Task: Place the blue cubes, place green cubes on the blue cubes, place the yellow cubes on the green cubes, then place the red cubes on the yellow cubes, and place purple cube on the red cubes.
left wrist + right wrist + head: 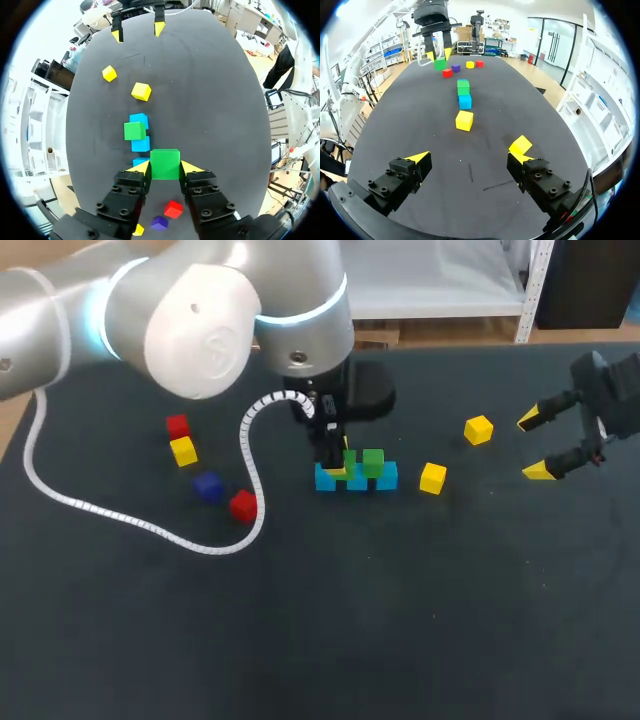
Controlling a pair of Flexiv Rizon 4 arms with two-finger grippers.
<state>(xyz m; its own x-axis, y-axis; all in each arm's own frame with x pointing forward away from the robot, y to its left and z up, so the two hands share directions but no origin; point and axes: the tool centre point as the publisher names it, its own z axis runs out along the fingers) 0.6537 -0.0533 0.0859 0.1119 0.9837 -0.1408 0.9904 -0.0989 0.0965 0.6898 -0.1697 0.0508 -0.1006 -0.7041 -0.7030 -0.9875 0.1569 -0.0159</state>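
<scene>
The left gripper (165, 170) pinches a green cube (165, 161) just over the blue cubes (140, 144), maybe touching them, to sit beside the other green cube (135, 131). The right gripper (470, 159) hangs wide open, well apart.

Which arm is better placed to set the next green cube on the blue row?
Left. The left pincer is shut on a green cube over the blue cubes. The right pincer is open and empty, well off to the side.
</scene>
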